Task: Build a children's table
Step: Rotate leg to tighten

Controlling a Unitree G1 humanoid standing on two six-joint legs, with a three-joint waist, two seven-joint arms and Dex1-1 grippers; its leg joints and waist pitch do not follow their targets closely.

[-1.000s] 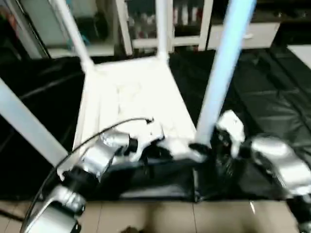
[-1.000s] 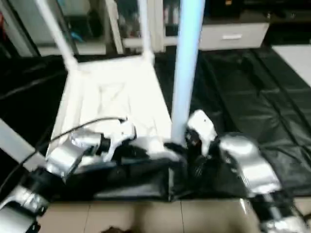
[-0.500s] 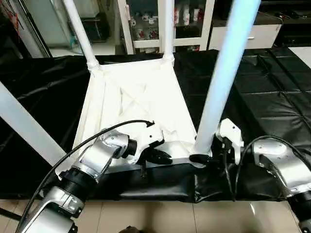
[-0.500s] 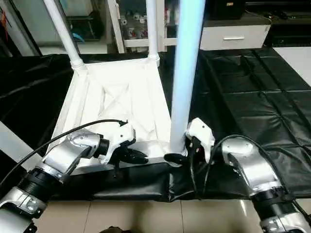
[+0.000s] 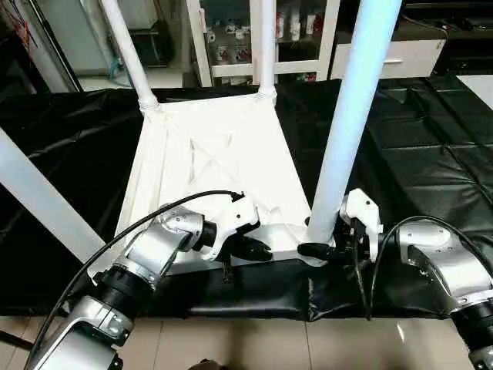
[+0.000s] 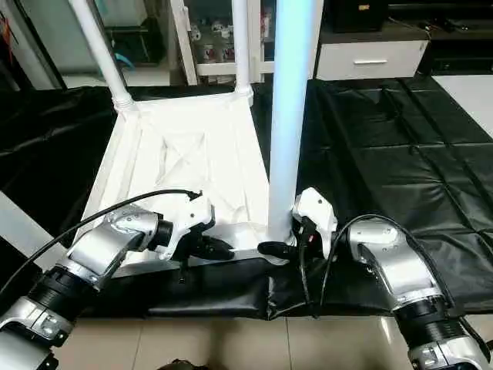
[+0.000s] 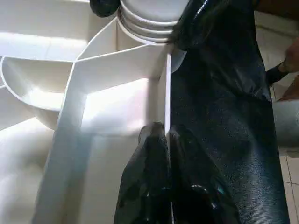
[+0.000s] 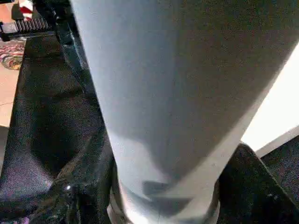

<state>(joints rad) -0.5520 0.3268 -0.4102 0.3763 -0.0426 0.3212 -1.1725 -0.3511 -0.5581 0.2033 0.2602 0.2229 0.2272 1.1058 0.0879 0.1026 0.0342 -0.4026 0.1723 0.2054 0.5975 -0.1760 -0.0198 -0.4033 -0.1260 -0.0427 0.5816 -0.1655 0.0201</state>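
Left fingers (image 7: 154, 182) clenched on table top (image 5: 223, 154) near rim; right fingers (image 8: 79, 186) either side of upright leg (image 5: 347, 123) base, grip unclear.

A black sheet covers most of the work table, creased and glossy under even indoor light. Along its near edge runs a strip of beige tiled floor (image 5: 269, 343). At the back stands a white-framed glass cabinet (image 5: 231, 38) holding small bottles on a shelf, and to its right a low white drawer unit (image 6: 370, 58) under a dark top.
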